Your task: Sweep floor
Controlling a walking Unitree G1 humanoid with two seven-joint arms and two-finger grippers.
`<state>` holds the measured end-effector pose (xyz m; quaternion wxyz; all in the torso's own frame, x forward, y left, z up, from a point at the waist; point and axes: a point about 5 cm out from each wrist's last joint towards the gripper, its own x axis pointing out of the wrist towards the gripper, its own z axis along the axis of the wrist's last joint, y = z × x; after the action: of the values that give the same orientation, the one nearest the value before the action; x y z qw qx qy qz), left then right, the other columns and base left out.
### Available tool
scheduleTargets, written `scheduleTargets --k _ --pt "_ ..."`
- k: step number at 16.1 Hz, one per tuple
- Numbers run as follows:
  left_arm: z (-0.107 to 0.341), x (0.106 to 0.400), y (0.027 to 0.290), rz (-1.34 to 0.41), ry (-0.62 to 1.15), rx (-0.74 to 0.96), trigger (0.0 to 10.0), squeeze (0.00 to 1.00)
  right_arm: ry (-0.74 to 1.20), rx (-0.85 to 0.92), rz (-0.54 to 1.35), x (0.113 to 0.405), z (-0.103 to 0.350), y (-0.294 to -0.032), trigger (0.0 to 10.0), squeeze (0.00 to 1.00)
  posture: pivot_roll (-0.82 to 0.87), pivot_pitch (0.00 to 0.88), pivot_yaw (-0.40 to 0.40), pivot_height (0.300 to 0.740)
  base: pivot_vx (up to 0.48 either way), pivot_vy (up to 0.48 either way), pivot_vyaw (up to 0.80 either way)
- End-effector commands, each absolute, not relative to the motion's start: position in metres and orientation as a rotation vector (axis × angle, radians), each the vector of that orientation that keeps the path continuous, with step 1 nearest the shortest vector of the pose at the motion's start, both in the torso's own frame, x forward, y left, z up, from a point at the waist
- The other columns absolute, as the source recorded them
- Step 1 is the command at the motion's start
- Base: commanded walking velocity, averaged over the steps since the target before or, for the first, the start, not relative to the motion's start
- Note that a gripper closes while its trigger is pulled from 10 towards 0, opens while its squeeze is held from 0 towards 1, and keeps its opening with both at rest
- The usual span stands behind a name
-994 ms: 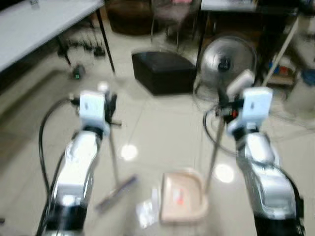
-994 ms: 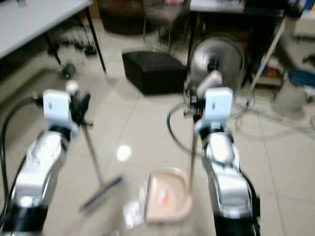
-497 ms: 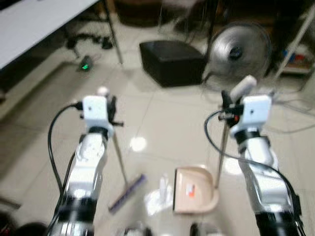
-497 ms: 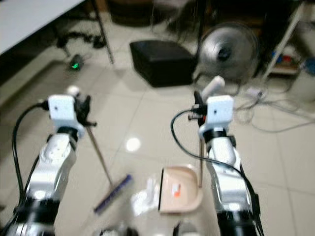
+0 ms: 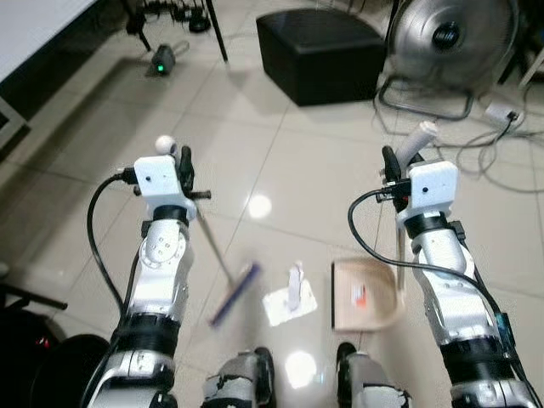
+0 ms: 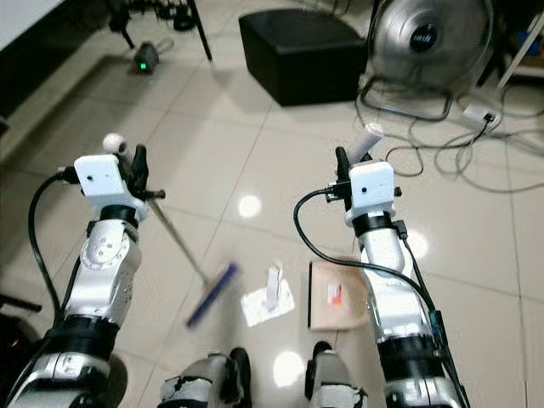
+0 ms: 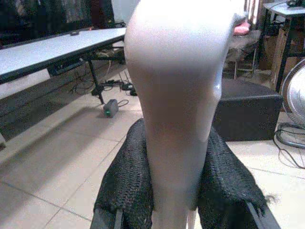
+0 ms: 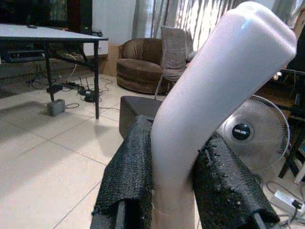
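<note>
1. The left gripper (image 5: 181, 161) has its jaws pinched on the upper handle of the broom (image 5: 234, 293), whose dark brush head rests on the tiled floor (image 5: 289, 178) just in front of the robot's feet.
2. The right gripper (image 5: 393, 163) has its jaws clamped around the white grip of the dustpan (image 5: 364, 295), which sits mouth-open on the floor toward the broom.
3. Between brush head and dustpan lies a piece of white litter (image 5: 290, 299), apart from both and not yet in the pan.
4. A small red-and-white label is stuck inside the pan, so no collecting looks done yet.
5. What is left, as I judge it: push the white litter across into the pan mouth, then lift the pan away. The sweep seems still at an early stage.
6. The black box (image 5: 321, 42) and fan (image 5: 450, 38) stand close together.
</note>
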<state>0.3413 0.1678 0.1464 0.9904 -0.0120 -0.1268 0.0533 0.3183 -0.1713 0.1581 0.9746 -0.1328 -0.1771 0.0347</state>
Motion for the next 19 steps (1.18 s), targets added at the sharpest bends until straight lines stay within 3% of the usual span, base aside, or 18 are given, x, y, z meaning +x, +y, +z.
scheduleTargets --k 1,6,7,13,16,19 --pt "0.153 0.343 0.173 0.117 -0.302 -0.010 10.0 0.00 -0.392 -0.284 0.089 0.318 0.160 -0.165 10.0 0.00 0.13 0.350 0.181 0.740 0.000 0.000 0.00" --pt "0.166 0.364 0.156 0.058 -0.359 -0.035 10.0 0.00 -0.394 -0.321 0.126 0.327 0.143 -0.138 10.0 0.00 0.12 0.372 0.198 0.740 0.000 0.000 0.00" --pt "0.165 0.367 0.147 0.041 -0.353 -0.045 10.0 0.00 -0.398 -0.297 0.173 0.327 0.140 -0.116 10.0 0.00 0.11 0.370 0.199 0.740 0.000 0.000 0.00" --pt "0.159 0.375 0.127 0.015 -0.303 -0.051 10.0 0.00 -0.410 -0.195 0.301 0.311 0.134 -0.067 10.0 0.00 0.08 0.367 0.188 0.740 0.000 0.000 0.00" --pt "0.155 0.378 0.119 0.001 -0.262 -0.075 10.0 0.00 -0.384 -0.188 0.316 0.307 0.129 -0.061 10.0 0.00 0.07 0.359 0.178 0.740 0.000 0.000 0.00" --pt "0.164 0.380 0.113 0.008 -0.294 -0.160 10.0 0.00 -0.350 -0.191 0.255 0.314 0.127 -0.073 10.0 0.00 0.08 0.351 0.173 0.740 0.000 0.000 0.00"
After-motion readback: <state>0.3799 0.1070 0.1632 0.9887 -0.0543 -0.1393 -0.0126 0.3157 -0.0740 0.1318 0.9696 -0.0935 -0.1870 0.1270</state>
